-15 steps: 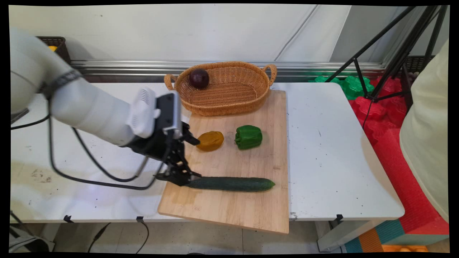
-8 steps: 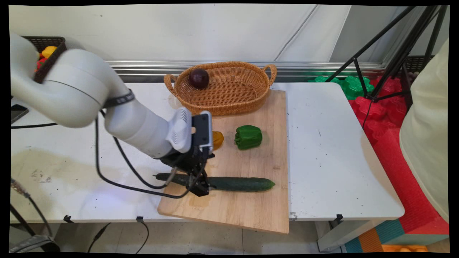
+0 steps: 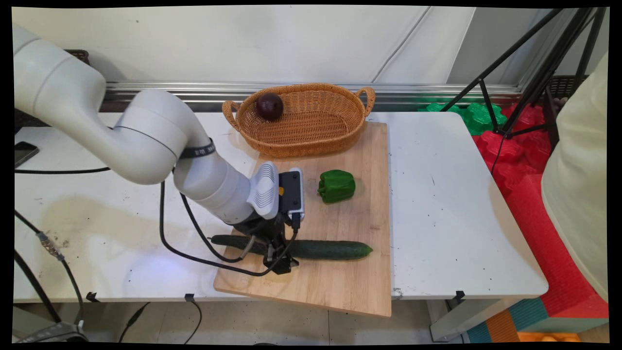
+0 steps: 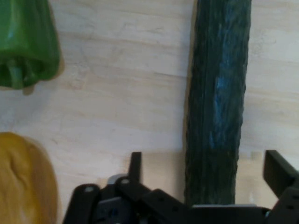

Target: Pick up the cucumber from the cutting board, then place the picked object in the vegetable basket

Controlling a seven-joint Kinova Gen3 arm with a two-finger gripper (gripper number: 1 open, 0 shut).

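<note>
Tool [image 4: 203, 163] has slid along from the cucumber's [image 3: 330, 249] 9 o'clock tip, now spread wide astride it, gripping nothing. Cucumber lies flat on cutting board [image 3: 340, 287], at 6 o'clock from green pepper [image 3: 336, 185].

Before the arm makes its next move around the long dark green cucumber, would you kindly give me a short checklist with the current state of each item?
1. End effector straddles the long dark green cucumber, one finger on each side: ok.
2. Fingers spread, not pressing the cucumber: ok.
3. Cucumber lies flat on the light wooden cutting board: ok.
4. Green bell pepper stands apart from the end effector: ok.
5. Yellow-orange lumpy item lies beside the linkage, not touching it: ok.
6. Fingertips' height above the board: cannot tell.
</note>
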